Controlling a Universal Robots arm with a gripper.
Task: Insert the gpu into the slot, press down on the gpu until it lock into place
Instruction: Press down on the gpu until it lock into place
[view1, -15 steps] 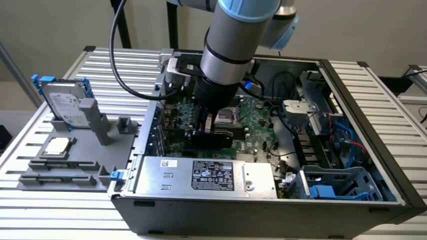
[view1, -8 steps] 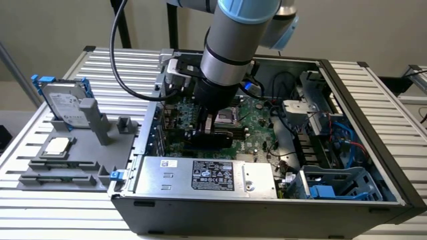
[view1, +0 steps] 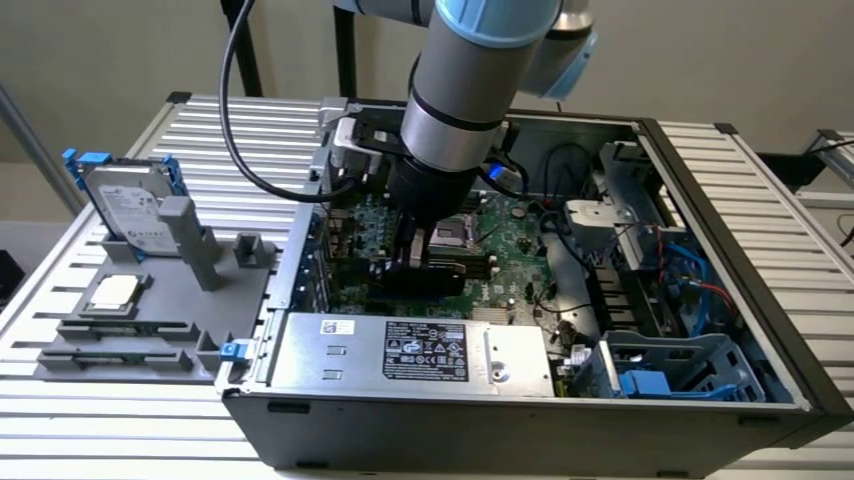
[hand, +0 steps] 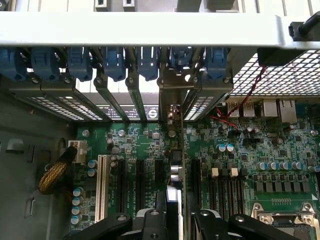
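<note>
Soft, even light across the exterior view, with mild glare on the silver power-supply box (view1: 320, 350). In the wrist view the metal crossbar (hand: 140, 29) blows out white while the motherboard (hand: 150, 150) sits dim.

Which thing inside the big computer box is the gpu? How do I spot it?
Look inside the open computer case, at the green motherboard. The gpu is the small black card standing on edge in the robot's tool, unlike the flat silver box nearby.

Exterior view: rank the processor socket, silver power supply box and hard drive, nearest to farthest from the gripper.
1. Processor socket, inside the case, beside the gripper.
2. Silver power supply box, at the case's near wall.
3. Hard drive, outside the case, exterior view's left.
</note>
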